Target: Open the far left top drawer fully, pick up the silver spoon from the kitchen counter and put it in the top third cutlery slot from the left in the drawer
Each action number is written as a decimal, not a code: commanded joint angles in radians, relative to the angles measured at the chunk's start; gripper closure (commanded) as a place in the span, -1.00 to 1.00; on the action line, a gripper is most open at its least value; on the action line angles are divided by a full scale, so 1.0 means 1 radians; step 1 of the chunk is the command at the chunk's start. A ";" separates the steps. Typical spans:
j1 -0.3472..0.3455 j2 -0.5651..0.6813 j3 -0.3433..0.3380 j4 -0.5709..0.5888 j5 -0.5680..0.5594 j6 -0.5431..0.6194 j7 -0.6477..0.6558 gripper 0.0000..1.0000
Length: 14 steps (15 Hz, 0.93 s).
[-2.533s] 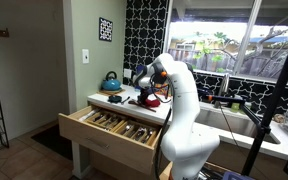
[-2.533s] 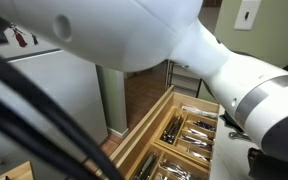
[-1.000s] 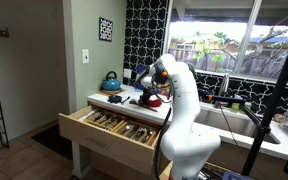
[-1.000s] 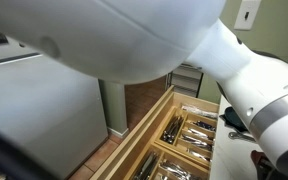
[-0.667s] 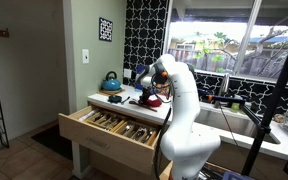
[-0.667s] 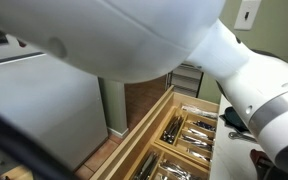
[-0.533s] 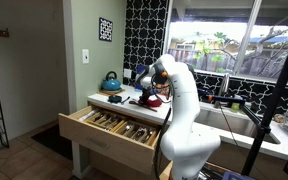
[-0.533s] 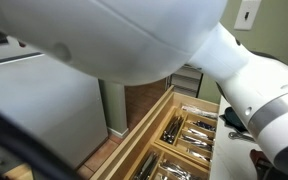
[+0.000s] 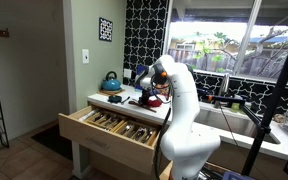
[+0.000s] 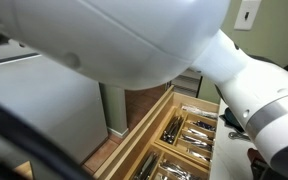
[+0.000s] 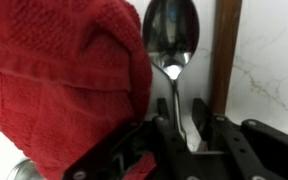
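In the wrist view the silver spoon (image 11: 171, 35) lies on the white kitchen counter (image 11: 269, 60), bowl away from me, handle running back between my fingers. My gripper (image 11: 182, 110) straddles the handle with its fingers narrowly apart; a gap still shows on the right side of the handle. In an exterior view the gripper (image 9: 144, 92) is low over the counter (image 9: 109, 99). The far left top drawer (image 9: 109, 135) is pulled out, with cutlery in its compartments; it also shows in an exterior view (image 10: 179, 135).
A crumpled red cloth (image 11: 69, 80) lies against the spoon's left side. A dark wooden strip (image 11: 224, 50) runs along its right. A teal kettle (image 9: 111, 81) stands at the counter's back. My white arm (image 10: 134, 40) fills much of an exterior view.
The arm has shifted only slightly; the drawer stays open and the spoon's position cannot be compared.
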 commanded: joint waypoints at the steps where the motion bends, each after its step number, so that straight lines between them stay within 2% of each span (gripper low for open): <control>1: -0.006 0.005 0.004 0.021 0.002 -0.023 -0.026 0.94; 2: -0.005 0.003 0.004 0.022 0.001 -0.023 -0.029 1.00; 10: -0.005 -0.045 0.002 0.021 0.001 -0.005 -0.061 0.96; 14: 0.000 -0.095 0.017 0.006 0.014 -0.014 -0.144 0.96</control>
